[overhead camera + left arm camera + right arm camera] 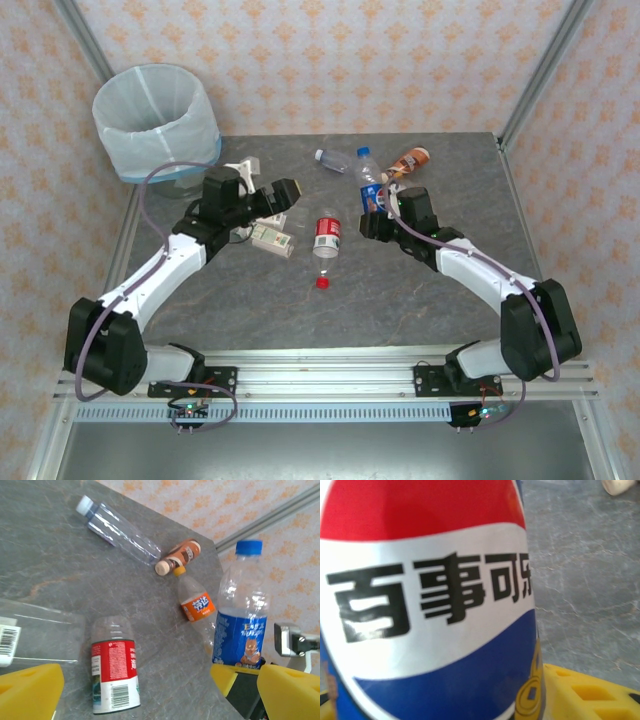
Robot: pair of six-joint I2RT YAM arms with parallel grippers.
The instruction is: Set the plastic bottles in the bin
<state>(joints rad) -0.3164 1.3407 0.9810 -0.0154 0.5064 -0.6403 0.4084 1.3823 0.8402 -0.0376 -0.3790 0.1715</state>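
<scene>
My right gripper [376,212] [470,700] is shut on an upright blue-labelled bottle [368,182] [242,625] [430,605], low on its body. My left gripper [288,198] [165,697] hangs open above the table, with a red-labelled bottle [328,236] [114,672] lying below and ahead of it. A white-green bottle [272,238] lies by the left arm. Further back lie a clear bottle [333,159] [120,530], a brown one [408,160] [180,556] and an orange-labelled one [197,605]. The bin [155,115] stands off the table's far left corner.
A red cap [322,283] sits on the front end of the red-labelled bottle. Metal frame posts [540,70] rise at the table's far corners, and patterned walls close the back and sides.
</scene>
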